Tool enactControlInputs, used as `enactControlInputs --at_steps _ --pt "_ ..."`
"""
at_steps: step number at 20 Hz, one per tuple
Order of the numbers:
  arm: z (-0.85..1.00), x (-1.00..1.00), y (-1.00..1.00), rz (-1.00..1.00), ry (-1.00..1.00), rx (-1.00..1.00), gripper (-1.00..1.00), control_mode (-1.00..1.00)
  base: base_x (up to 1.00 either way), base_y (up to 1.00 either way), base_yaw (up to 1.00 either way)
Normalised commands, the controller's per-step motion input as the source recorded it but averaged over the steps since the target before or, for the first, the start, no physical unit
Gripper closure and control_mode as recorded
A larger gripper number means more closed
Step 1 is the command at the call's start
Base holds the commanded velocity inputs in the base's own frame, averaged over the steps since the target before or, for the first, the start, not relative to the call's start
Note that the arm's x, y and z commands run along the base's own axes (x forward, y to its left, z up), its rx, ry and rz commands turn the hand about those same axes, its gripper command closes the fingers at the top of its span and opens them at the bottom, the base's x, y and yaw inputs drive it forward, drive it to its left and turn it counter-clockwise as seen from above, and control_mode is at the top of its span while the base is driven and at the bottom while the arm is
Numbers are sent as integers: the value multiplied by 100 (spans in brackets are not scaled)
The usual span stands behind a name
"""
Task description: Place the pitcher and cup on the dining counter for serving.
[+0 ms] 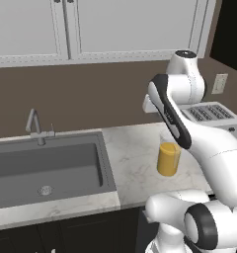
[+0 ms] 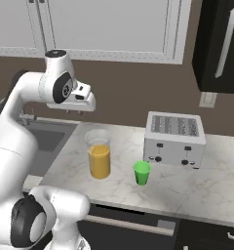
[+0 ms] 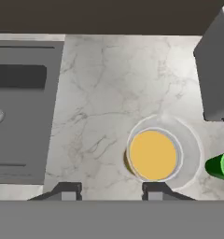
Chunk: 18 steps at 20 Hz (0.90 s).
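Right base view: tall clear cylindrical pitcher (image 2: 99, 157) with an orange-yellow body stands upright on the white-grey marble kitchen worktop (image 2: 187, 188), with the small bright green tapered cup (image 2: 142, 173) just to its right and slightly nearer, not touching it. Boxy silver toaster (image 2: 174, 139) sits behind the cup, to the far right. Steel sink (image 2: 46, 137) lies to the left of the pitcher, with bare marble between them. White robot arm reaches over the worktop, its hand above the pitcher and clear of its rim.

Hand view, looking straight down: gripper (image 3: 109, 191) shows two dark finger tips standing apart with nothing between them; one tip lies at the near edge of the pitcher's rim as seen from above, the other over bare marble toward the sink. Pitcher (image 3: 156, 154) sits off-centre from the gap. Cup (image 3: 222, 166) appears at the right edge.

Left base view: pitcher (image 1: 169, 157) stands right of the sink (image 1: 46, 168) and its grey faucet (image 1: 36, 127), partly behind the arm
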Motion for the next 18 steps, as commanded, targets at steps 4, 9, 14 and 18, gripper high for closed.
enactControlInputs --at_steps 4,9,14,18 --pt "-4 -41 -10 -2 -1 3 -100 -100 0 0 0" --pt "-29 -59 -43 -9 2 0 -100 -100 0 0 0" --pt "-71 -23 -35 -22 24 0 -100 -100 0 0 0" --pt "-94 3 -24 -24 34 0 -100 -100 0 0 0"
